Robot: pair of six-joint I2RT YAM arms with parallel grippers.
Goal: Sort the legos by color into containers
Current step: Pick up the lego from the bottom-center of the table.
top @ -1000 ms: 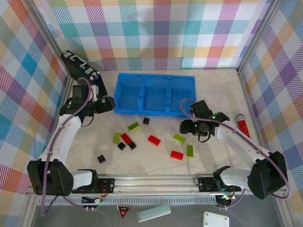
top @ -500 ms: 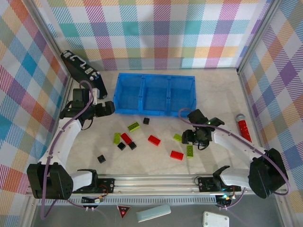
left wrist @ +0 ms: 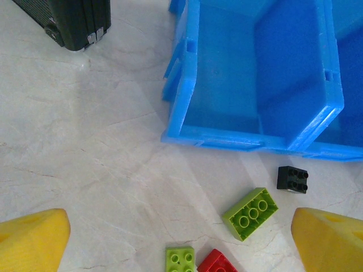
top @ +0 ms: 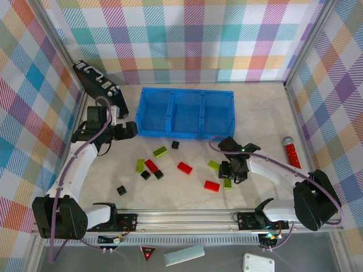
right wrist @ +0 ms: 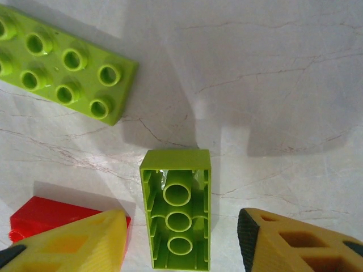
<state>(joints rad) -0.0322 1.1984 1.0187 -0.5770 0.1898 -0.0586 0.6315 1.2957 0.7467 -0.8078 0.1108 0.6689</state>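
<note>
right wrist view showed us the right end effector (right wrist: 178, 226) half-narrowed astride an upturned green lego (right wrist: 177, 209) on the table (right wrist: 283, 85), not yet touching; we feared its finger snagging the neighbouring red lego (right wrist: 39, 218), skewing the grip.

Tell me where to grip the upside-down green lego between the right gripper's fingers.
Pinch the upside-down green lego across its two long walls, coming straight down: it lies flat, hollow side up, and those walls face the fingers of the right gripper.
</note>
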